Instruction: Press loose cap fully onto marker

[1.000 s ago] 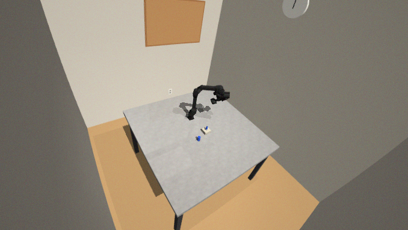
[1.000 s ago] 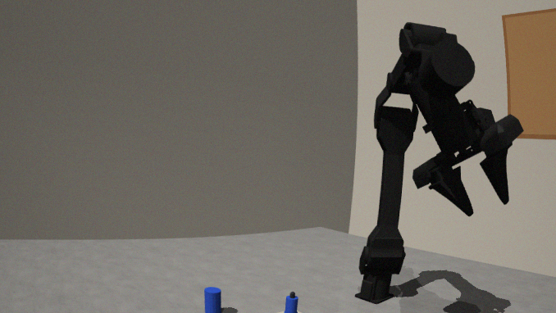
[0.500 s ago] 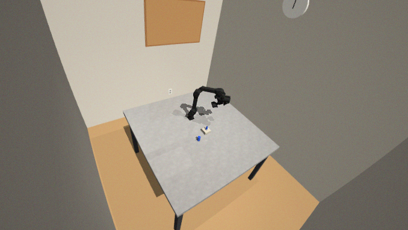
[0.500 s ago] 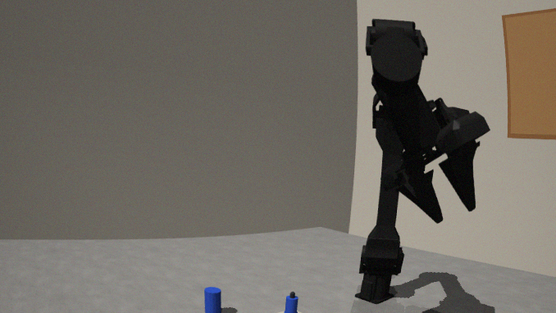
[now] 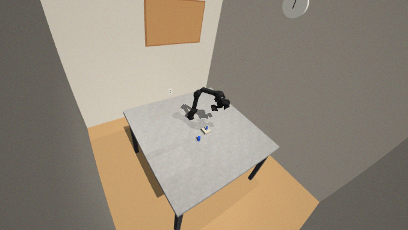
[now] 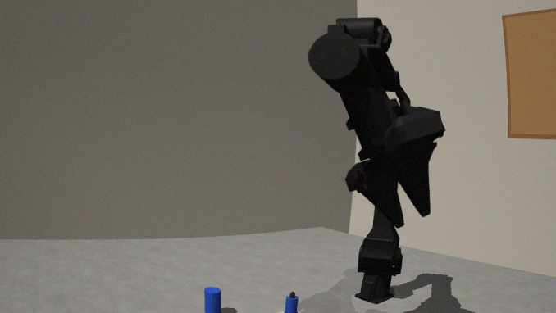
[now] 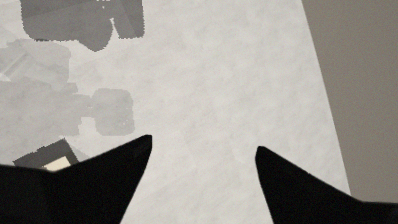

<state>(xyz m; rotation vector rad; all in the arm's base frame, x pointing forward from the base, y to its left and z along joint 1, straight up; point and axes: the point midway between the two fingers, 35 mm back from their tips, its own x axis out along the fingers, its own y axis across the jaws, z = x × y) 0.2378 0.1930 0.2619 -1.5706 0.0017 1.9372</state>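
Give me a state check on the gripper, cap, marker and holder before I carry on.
Gripper: open, nothing between the fingers, above the table.
Cap: upright on the table, off the marker.
Marker: upright in the holder, uncapped, dark tip bare.
Holder: on the table, marker in it.

I work in a plain, sparsely furnished room, maybe a lab or office: a grey table (image 5: 228, 156) (image 6: 123, 270) (image 7: 215, 75), corkboard (image 5: 174, 22) (image 6: 533, 75), wall clock (image 5: 293, 7), power outlet (image 5: 170, 91) and wood-coloured floor (image 5: 111, 168).
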